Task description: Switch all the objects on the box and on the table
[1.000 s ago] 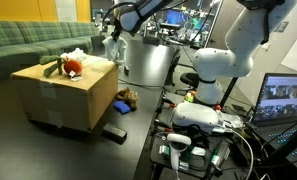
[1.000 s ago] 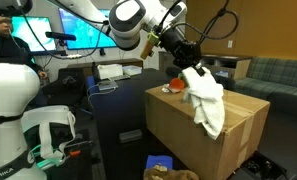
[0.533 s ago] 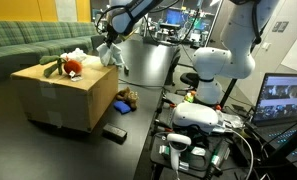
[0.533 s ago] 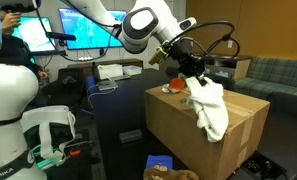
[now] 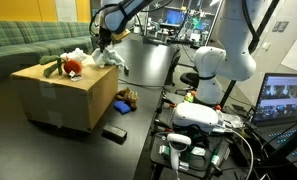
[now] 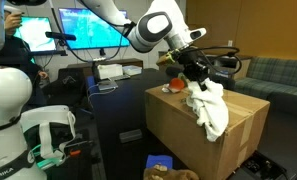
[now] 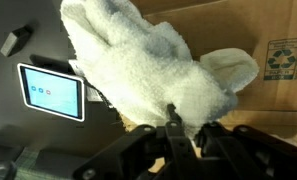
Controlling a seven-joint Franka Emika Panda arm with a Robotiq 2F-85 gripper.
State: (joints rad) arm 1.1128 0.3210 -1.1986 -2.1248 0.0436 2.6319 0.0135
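Pinches the white cloth (image 6: 210,108) in the gripper (image 6: 195,79), jaws closed almost fully on a fold of it. Hangs over a top corner of the box (image 6: 183,140), trailing down one side. Leaves a red-and-green plush (image 5: 68,67) on the box top, a brown toy (image 5: 125,100) and a flat black block (image 5: 114,133) on the bench (image 5: 138,125) beside the box

White fluffy cloth (image 7: 138,60): plain white. Big tan cardboard box (image 5: 63,95): plain tan w/ dark recycling mark. Small plush toy (image 5: 70,67): red & green. Flat block (image 5: 114,134): black.
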